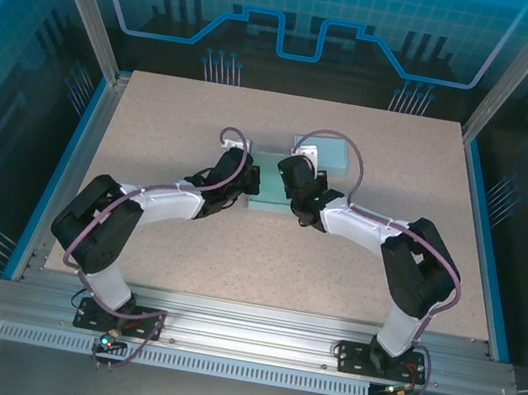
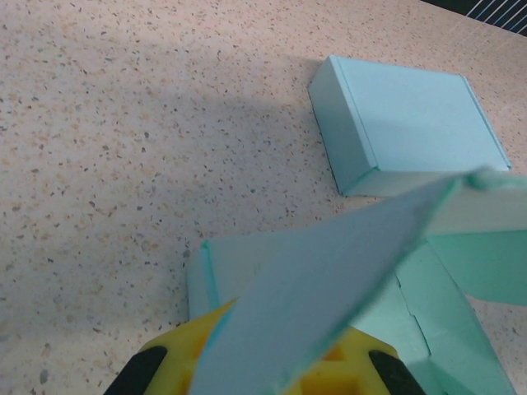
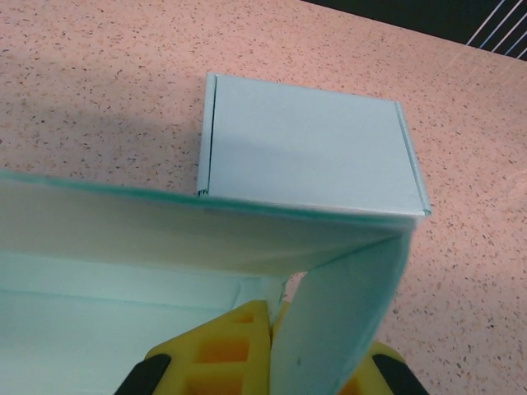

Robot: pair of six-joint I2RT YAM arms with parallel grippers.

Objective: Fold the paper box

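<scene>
- My left gripper (image 2: 272, 362) is closed on a flap (image 2: 329, 280) of the box (image 1: 266, 198). The flap comes out from between my yellow fingers (image 2: 185, 350) and slants up to the right.
- My right gripper (image 3: 272, 354) is closed too, pinching another flap (image 3: 346, 313). That flap stands about upright between the yellow fingers (image 3: 222, 346).
- The box is pale teal paper and only part folded. It sits near the table's middle, between my two wrists.
- In the right wrist view one long wall (image 3: 165, 226) stands up across the frame. It meets the pinched flap at a corner on the right, and the pale inside of the box is below it.
- In the left wrist view the box's floor and creased panels lie flat on the table under the raised flap.
- A second box (image 1: 337, 157) of the same teal lies just behind. It is fully closed with a flat lid and sits close to the first box; I cannot tell if they touch.
- The table (image 1: 185, 245) is beige speckled and matte, and my arms cast soft shadows on it.
- The arm bases are bolted to an aluminium frame (image 1: 240, 341) at the near edge.
- Blue see-through panels (image 1: 22, 66) with line graphics stand on the left, right and far sides.
</scene>
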